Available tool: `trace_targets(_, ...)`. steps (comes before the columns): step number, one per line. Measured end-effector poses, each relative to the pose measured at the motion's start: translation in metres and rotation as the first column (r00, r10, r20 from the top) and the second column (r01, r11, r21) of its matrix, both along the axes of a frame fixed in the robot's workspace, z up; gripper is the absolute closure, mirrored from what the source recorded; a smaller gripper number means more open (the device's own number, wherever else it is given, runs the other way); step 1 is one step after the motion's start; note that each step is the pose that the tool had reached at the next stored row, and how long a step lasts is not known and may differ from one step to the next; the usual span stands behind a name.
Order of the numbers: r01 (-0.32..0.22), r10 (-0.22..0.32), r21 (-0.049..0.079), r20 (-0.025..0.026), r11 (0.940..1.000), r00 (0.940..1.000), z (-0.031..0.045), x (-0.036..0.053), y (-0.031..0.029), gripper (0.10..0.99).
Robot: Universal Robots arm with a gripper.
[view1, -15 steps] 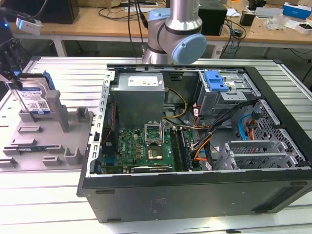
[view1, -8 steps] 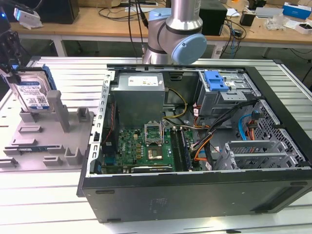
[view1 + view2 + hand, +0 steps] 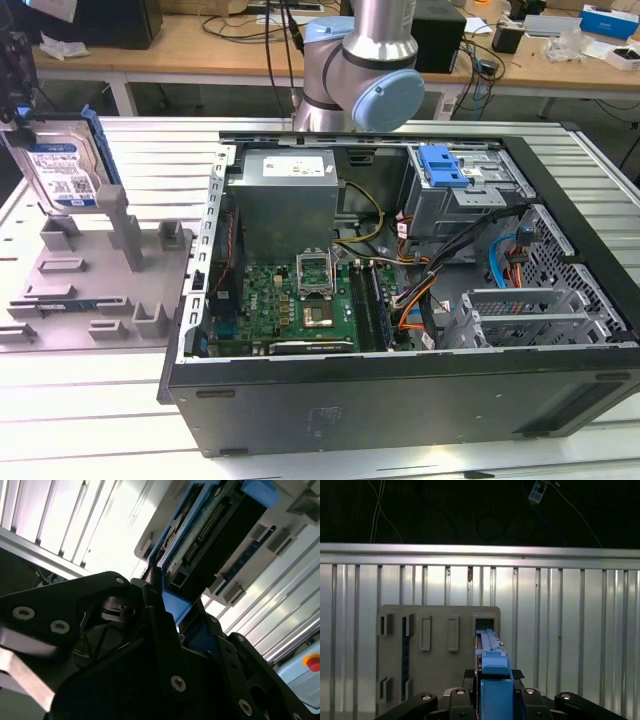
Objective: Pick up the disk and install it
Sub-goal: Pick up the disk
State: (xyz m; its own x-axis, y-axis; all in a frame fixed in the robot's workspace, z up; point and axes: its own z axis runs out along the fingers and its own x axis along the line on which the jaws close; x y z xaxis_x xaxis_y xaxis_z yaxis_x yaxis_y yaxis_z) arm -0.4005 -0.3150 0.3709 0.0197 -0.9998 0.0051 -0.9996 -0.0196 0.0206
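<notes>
**Disk held over the fixture**
Slatted table (image 3: 150,150) bears an open computer case (image 3: 400,400) and, at the exterior view's left, a grey fixture (image 3: 70,290). The disk (image 3: 60,165) stands nearly upright over it, clamped by the gripper (image 3: 493,676) on its blue carrier.

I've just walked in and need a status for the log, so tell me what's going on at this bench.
The arm's gripper is closed on the blue carrier edge of the disk, holding it on edge at the grey fixture on the exterior view's left. Whether the disk has cleared the fixture's slot is hard to tell. The open computer case lies beside the fixture, and the disk is not yet inside it.
</notes>
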Motion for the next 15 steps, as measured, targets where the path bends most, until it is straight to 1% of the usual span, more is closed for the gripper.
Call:
trace_targets(1,0.0,0.0,0.0,0.0001,1.0,1.0,0.0031,0.0005,0.0,0.718)
trace_targets(2,0.0,0.0,0.0,0.0001,1.0,1.0,0.0082,0.0012,0.0,0.718)
trace_targets(4,0.0,0.0,0.0,0.0002,1.0,1.0,0.0154,0.0021,0.0,0.718)
trace_targets(5,0.0,0.0,0.0,0.0003,1.0,1.0,0.0211,0.0029,0.0,0.718)
trace_targets(6,0.0,0.0,0.0,0.0003,1.0,1.0,0.0239,0.0032,0.0,0.718)
trace_targets(7,0.0,0.0,0.0,0.0003,1.0,1.0,0.0298,0.004,0.0,0.718)
trace_targets(9,0.0,0.0,0.0,0.0003,1.0,1.0,0.0378,0.0049,0.0,0.718)
trace_targets(15,0.0,0.0,0.0,0.0002,1.0,1.0,0.066,0.0076,0.0,0.718)
